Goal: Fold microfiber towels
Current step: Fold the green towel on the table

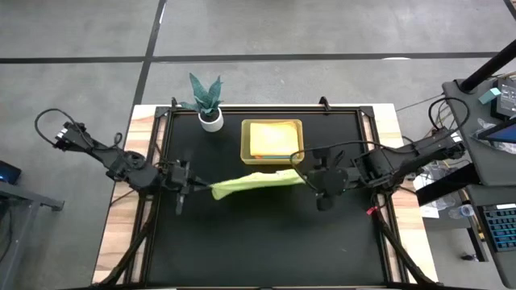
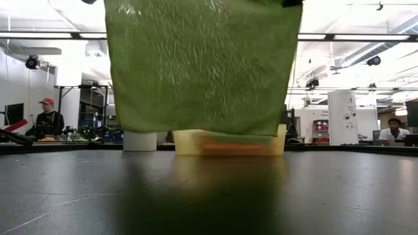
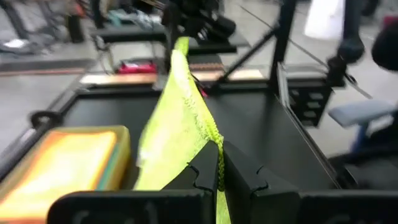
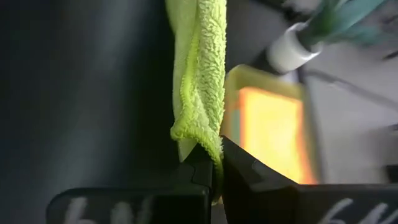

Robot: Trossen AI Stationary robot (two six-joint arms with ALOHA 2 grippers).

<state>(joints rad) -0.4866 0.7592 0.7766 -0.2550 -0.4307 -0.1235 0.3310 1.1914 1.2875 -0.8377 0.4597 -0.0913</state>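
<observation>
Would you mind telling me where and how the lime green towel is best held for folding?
By its two upper corners, one from each side, as now: the left end effector and right end effector each pinch a corner of the lime green towel. Stretched between them, it hangs flat above the table, ready to lower and fold.

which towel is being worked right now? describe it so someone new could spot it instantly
Start at the black table and find the yellow bin near its far edge, beside the small potted plant. Just in front of the bin, the lime green towel hangs stretched in the air between the left gripper and the right gripper. It alone is lifted; the other towels lie stacked in the bin.
</observation>
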